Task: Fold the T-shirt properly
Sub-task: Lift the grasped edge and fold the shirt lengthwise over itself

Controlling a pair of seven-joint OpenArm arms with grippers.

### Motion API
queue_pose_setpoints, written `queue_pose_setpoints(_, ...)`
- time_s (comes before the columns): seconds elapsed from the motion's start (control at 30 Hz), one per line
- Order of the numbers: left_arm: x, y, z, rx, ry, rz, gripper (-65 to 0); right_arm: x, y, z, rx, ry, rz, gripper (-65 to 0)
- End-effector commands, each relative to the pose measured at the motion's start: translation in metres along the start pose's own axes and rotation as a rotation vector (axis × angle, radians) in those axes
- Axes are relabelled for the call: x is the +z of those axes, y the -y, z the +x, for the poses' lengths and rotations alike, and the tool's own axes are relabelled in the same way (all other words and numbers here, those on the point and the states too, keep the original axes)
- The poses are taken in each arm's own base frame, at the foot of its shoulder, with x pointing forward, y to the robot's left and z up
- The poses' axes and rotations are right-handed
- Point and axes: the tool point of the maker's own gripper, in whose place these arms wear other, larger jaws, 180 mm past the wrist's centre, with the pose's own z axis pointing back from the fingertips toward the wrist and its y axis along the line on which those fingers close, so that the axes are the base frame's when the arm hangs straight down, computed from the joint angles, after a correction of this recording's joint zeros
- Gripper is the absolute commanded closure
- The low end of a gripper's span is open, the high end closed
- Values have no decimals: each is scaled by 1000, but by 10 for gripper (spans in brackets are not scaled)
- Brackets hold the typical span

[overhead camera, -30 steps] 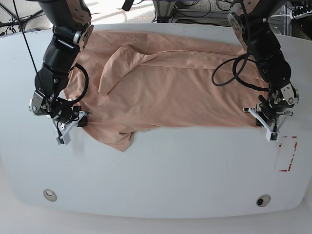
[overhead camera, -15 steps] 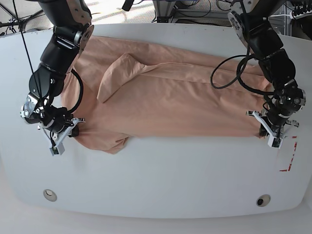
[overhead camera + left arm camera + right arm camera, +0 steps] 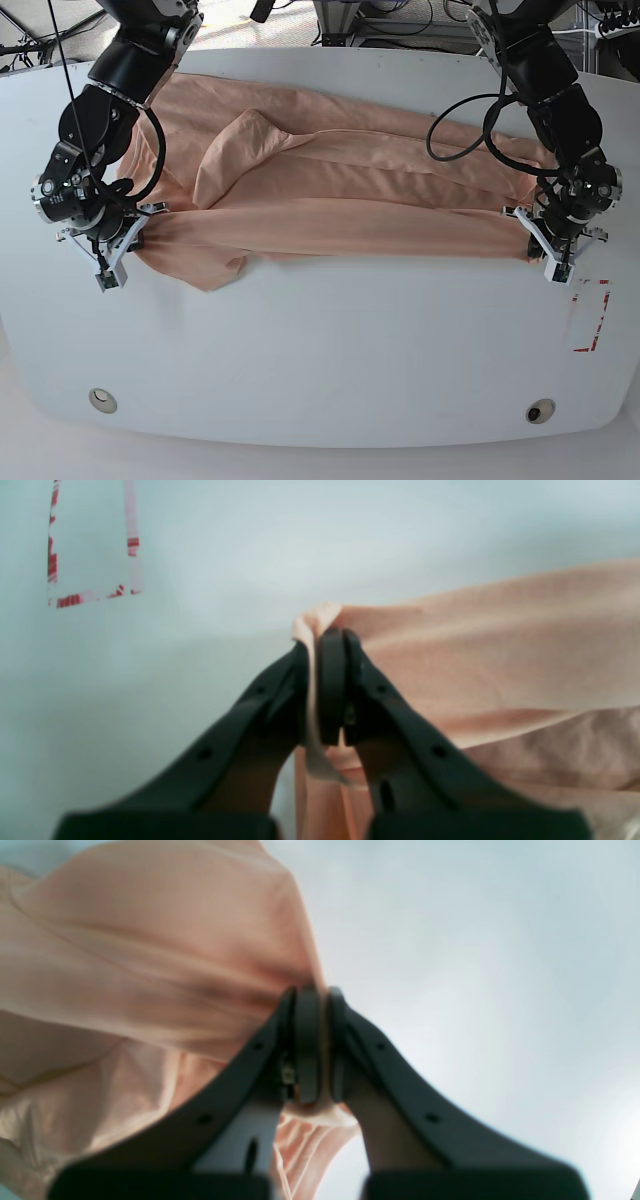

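I am pinching the T-shirt point(image 3: 330, 200) with my left end effector point(image 3: 553, 262) and right end effector point(image 3: 112, 262), each clamping an edge; its gripped edge is stretched above the tabletop point(image 3: 330, 350). Limp, light fabric is sagging; edge grips are suiting it best.

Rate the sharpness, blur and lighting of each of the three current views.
Base view: sharp, evenly lit; soft shadows under the T-shirt on the table. Left wrist view: soft throughout, the left gripper and red tape marking blurred. Right wrist view: blurrier, cloth smeared around the right gripper, pale glare at the lower right.
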Motion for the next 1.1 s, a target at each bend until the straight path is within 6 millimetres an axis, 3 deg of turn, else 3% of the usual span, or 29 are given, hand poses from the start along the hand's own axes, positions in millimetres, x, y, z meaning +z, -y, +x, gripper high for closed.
queue_pose_setpoints(0.0,6,-13,21,-9,59,34,0,19,1,10,37,55,-47,0)
queue_pose_setpoints(0.27,8,-20,10,-29,30,43,0,39,-32,-22,58,44,31,0)
queue_pose_setpoints(0.4,15,-21,8,-47,30,59,0,46,-32,-53,-16,18,60,0)
queue_pose_setpoints(0.6,27,-20,-3,-79,19,77,0,52,-45,-79,-65,7,140,0)
queue_pose_setpoints(0.73,41,-24,-20,-121,-14,97,0,54,-51,-101,-75,-43,159,0)
queue_pose_setpoints(0.9,44,-22,-34,-130,-43,94,0,53,-54,-108,-83,-60,167,0)
queue_pose_setpoints(0.97,48,-19,-52,-134,-82,86,0,51,-54,-114,-94,-76,172,-5)
queue_pose_setpoints(1.07,51,-22,-62,-152,-110,88,0,47,-54,-120,-110,-94,183,-35)
